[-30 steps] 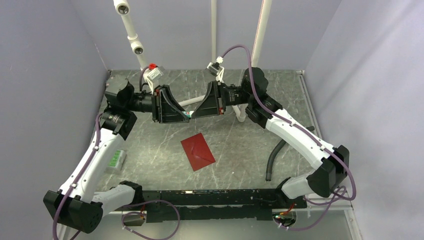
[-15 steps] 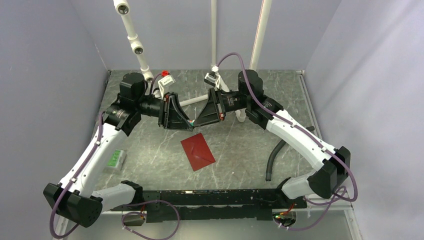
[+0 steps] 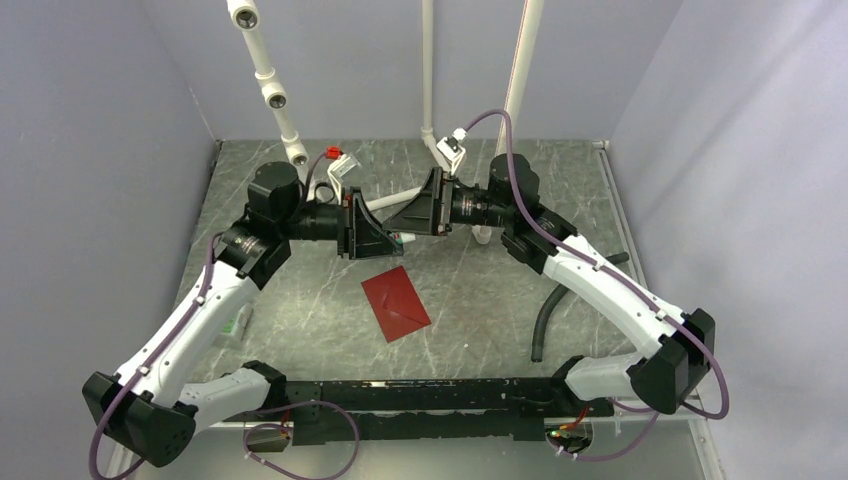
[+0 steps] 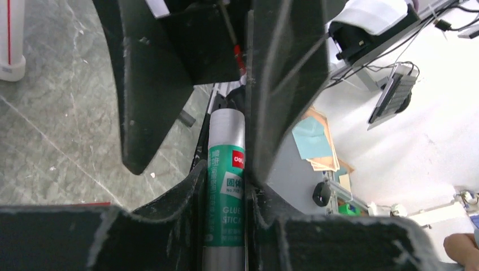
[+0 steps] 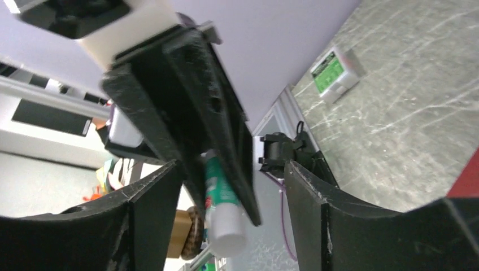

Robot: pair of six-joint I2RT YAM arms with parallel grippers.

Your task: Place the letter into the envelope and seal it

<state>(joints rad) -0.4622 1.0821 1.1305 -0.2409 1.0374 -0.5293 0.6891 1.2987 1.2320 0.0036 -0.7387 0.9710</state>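
fig: left gripper pinches green-white glue stick, right gripper spread. risk: weak hold, stick may drop on dark red paper envelope.

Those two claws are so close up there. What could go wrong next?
The glue stick hangs in the left claw alone; a slip could drop it toward the dark red envelope. The open right claw straddles the left one, so a careless move might knock them together.
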